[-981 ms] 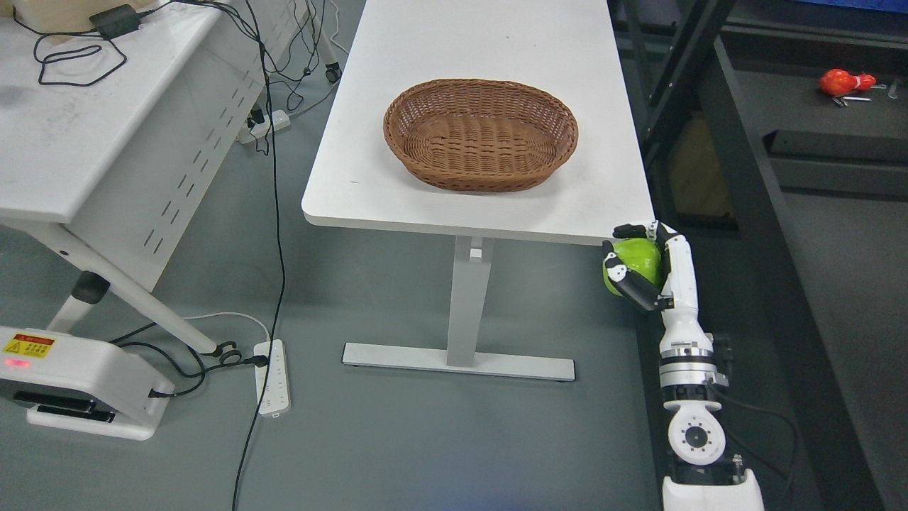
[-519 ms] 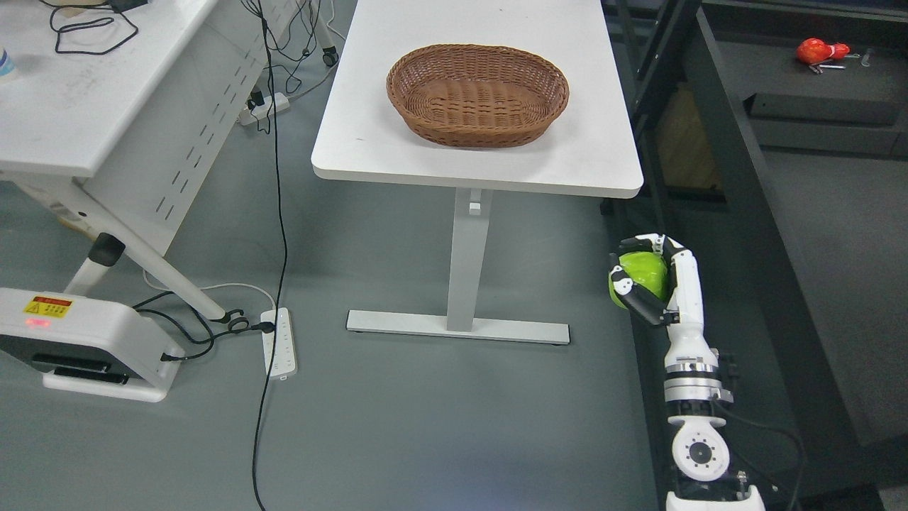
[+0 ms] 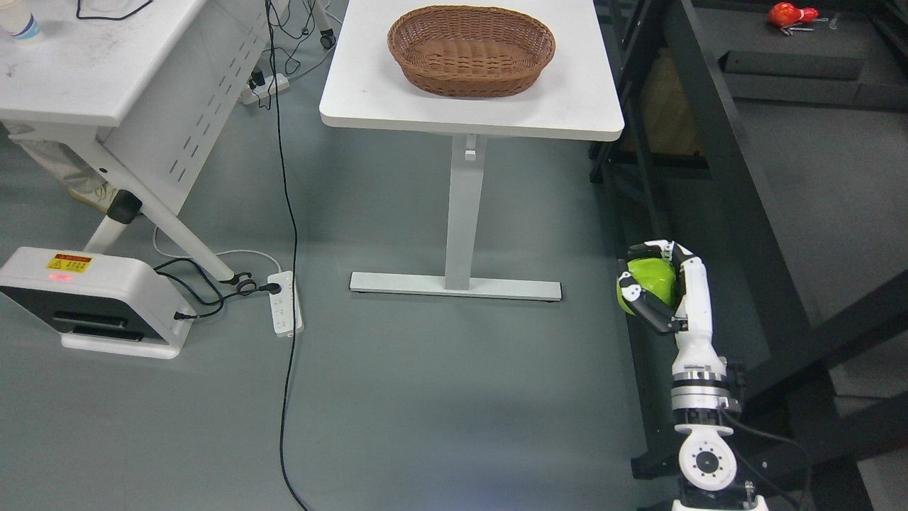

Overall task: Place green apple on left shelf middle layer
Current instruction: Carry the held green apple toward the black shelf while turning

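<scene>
Gripping green apple (image 3: 652, 282), right hand (image 3: 663, 287), orientation unclear.

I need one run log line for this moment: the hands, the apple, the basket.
right hand: shut on green apple, above floor | left hand: not in view | basket: empty, on white table | placing: not yet done

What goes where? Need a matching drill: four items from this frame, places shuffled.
Items:
1. green apple
2. wicker basket
3. power strip
4. red object

Places:
A. on the floor, beside the left desk's leg
B. on the dark shelf, top right
C. held in the right hand
D. on the white table

Pairs: 1-C, 2-D, 3-A, 4-B
</scene>
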